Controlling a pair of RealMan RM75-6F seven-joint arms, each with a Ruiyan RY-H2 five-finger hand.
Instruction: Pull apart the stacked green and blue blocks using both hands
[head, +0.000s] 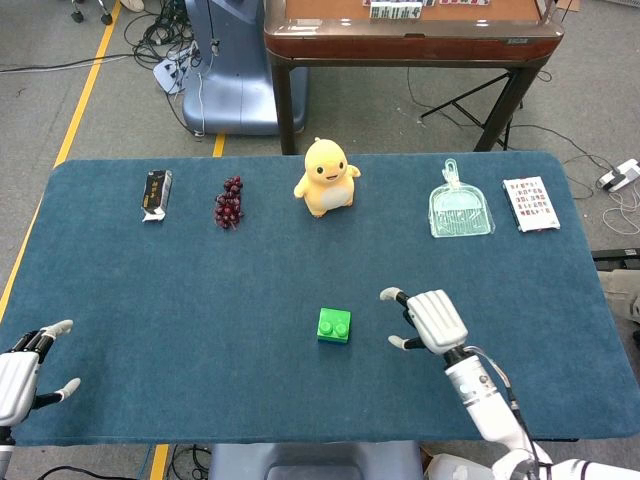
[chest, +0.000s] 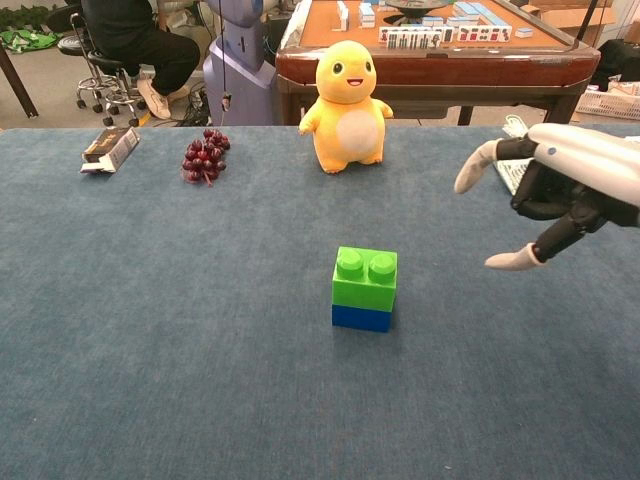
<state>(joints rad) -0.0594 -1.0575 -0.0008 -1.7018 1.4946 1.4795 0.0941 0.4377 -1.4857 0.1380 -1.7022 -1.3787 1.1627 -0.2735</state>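
Observation:
A green block sits stacked on a blue block in the middle of the table; the head view shows only the green block from above. My right hand hovers just right of the stack, fingers spread and holding nothing; in the chest view the right hand enters from the right edge, apart from the blocks. My left hand is open at the table's near left corner, far from the stack.
Along the far side lie a dark snack bar, a bunch of grapes, a yellow plush toy, a clear dustpan and a printed card. A wooden table stands beyond the blue table's far edge.

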